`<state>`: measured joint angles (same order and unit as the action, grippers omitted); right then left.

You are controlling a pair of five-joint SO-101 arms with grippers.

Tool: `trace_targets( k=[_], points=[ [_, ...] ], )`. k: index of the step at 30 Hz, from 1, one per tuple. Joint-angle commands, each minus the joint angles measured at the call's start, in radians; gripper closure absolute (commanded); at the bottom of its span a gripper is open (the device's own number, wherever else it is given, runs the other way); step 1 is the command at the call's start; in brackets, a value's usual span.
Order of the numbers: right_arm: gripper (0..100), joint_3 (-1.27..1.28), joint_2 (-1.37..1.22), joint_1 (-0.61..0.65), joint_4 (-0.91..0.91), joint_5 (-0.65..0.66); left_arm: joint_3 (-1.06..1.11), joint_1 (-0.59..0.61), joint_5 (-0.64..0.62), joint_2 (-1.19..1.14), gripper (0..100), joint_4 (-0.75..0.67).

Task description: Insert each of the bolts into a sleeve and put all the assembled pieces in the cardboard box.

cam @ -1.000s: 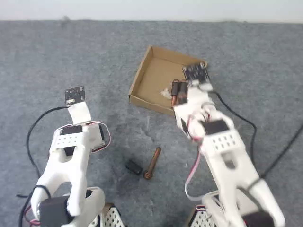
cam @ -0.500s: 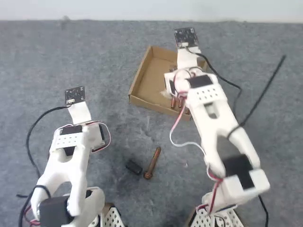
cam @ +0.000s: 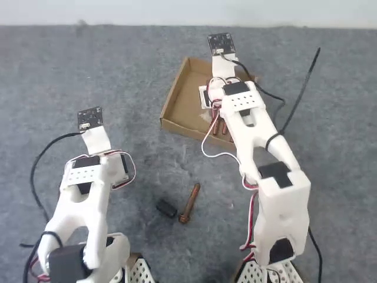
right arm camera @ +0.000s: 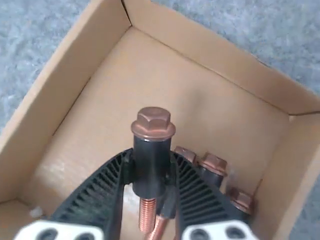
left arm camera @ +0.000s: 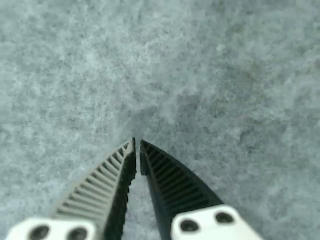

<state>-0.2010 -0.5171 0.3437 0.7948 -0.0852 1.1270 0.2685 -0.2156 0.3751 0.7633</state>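
Where grey carpet (cam: 88,65) meets a pale wall (cam: 177,12), cardboard box (right arm camera: 75,75) near its far edge, right gripper (right arm camera: 150,156) clamping a sleeved bolt (right arm camera: 152,125) over it, left gripper (left arm camera: 136,146) closed on nothing, loose bolt (cam: 189,203) and black sleeve (cam: 166,208) between arms, boxed pieces (right arm camera: 214,165) partly hidden.

My right gripper (right arm camera: 150,166) above cardboard box (right arm camera: 210,55), assembled piece (right arm camera: 150,150) in its grip. Three assembled pieces (right arm camera: 212,167) in box corner. Loose bolt (cam: 189,203) just right of sleeve (cam: 166,208), before box.

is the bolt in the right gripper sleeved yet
Yes, sleeved: the black sleeve surrounds the bolt under its head, threads sticking out below, held by the right gripper.
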Motion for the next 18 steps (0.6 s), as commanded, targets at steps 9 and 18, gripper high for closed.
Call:
trace_targets(
  k=[9,18],
  points=[
    [77.9,-0.114,-0.030,0.019,0.012,0.000,-0.047,0.002,0.008,0.003,99,-0.017],
    [99.2,-0.129,0.082,0.038,0.194,-0.002,-0.047,0.000,0.008,0.003,99,-0.018]
  ],
)
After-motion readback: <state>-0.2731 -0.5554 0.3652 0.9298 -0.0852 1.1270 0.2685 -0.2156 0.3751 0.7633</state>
